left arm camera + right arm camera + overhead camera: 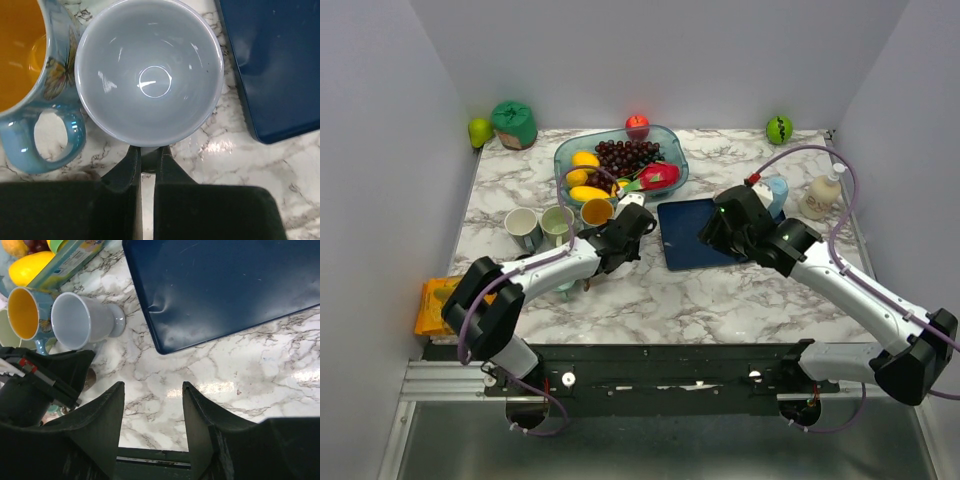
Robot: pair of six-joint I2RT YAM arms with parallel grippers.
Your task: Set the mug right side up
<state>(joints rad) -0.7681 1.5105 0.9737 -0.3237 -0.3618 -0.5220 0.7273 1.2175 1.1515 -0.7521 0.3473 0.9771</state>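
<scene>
The pale grey-blue mug stands on its foot with its open mouth up on the marble table; I see straight into its empty inside. It also shows in the right wrist view, and my left gripper hides it in the top view. My left gripper is shut on the mug's handle at the near side of the rim. My right gripper is open and empty, hovering above the bare marble by the front left corner of the blue tray.
A butterfly mug with a yellow inside stands right next to the grey mug on its left. Two more mugs stand further left. A fruit bowl is behind them, a soap bottle at the right, an orange packet at the left edge.
</scene>
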